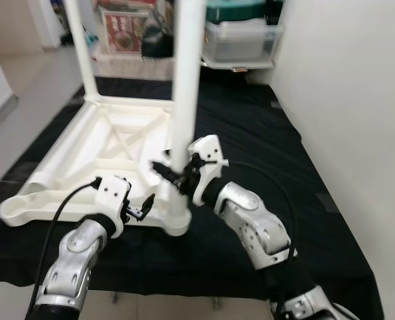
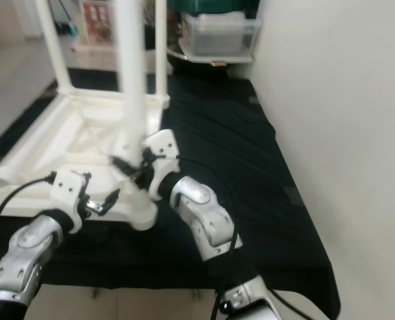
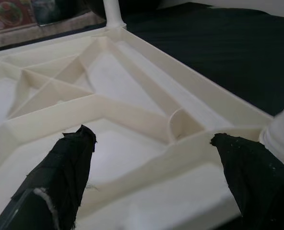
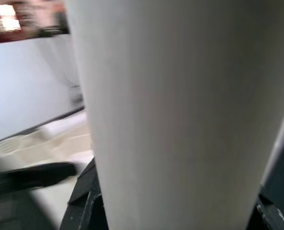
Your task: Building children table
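Right fingers (image 1: 174, 175) clasp the upright table leg (image 1: 186, 87); left fingers (image 3: 70, 163) spread above the upturned tabletop (image 1: 111, 143).

arms: two, silver metal with rounded, jointed segments
wrists: white blocky housings with small dark screws
left gripper (image 1: 146, 206): two long black fingers (image 3: 65, 167), their covering frayed and scuffed at the tips
right gripper (image 1: 171, 172): black fingers on a white mount
cables: thin black ones looped along each forearm
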